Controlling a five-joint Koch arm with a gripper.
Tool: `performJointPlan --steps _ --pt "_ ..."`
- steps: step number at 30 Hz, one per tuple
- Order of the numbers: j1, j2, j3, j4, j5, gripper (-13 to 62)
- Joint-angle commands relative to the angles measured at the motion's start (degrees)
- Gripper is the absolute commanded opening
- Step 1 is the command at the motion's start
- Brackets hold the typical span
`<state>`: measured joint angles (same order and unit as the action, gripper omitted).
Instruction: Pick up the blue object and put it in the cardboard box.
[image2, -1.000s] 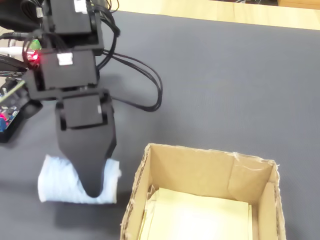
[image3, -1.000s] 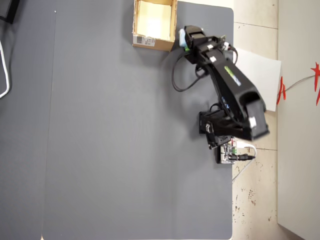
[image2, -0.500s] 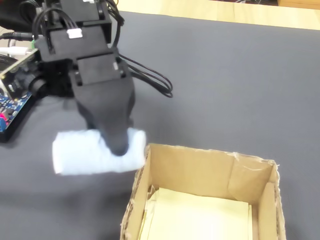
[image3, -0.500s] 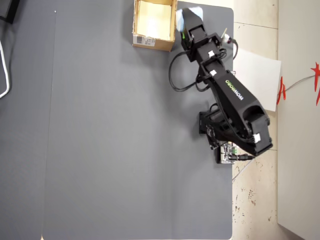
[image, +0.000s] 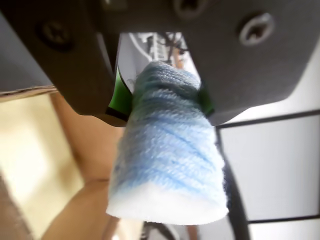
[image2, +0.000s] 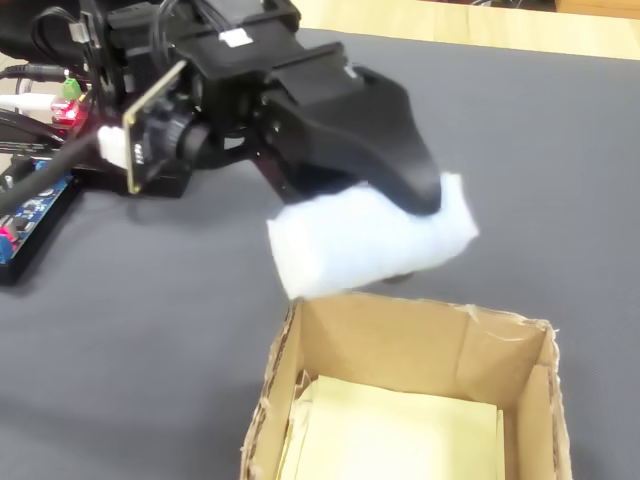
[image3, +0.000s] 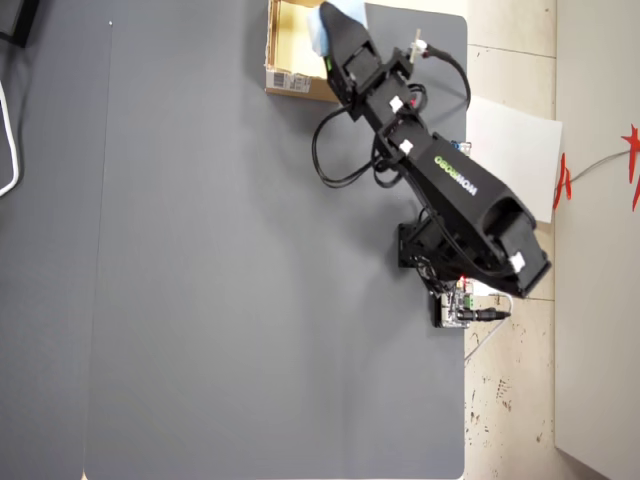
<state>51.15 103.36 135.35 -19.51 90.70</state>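
One gripper (image2: 425, 205) pinches the blue object (image2: 370, 243) in the air, just above the cardboard box (image2: 400, 350) rim.

A dark grey surface (image3: 250, 300) fills most of the overhead view; its light wooden edge (image2: 480, 25) shows along the top of the fixed view. Right of the surface lies a pale tiled floor (image3: 510, 400), with a white sheet (image3: 520, 150) on it and red marks (image3: 630, 160) at the frame's right edge. A white cable (image3: 8, 150) curves at the far left.
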Motion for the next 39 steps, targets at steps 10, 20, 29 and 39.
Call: performJointPlan --steps 10,20,29,39 --pt "-0.7 0.35 -8.09 12.83 2.29 31.7" --pt "-16.0 8.26 1.76 8.35 6.06 33.7" --pt "-28.39 10.46 16.52 -0.53 7.73 33.7" --pt "-37.27 16.7 32.87 -0.53 7.82 33.7"
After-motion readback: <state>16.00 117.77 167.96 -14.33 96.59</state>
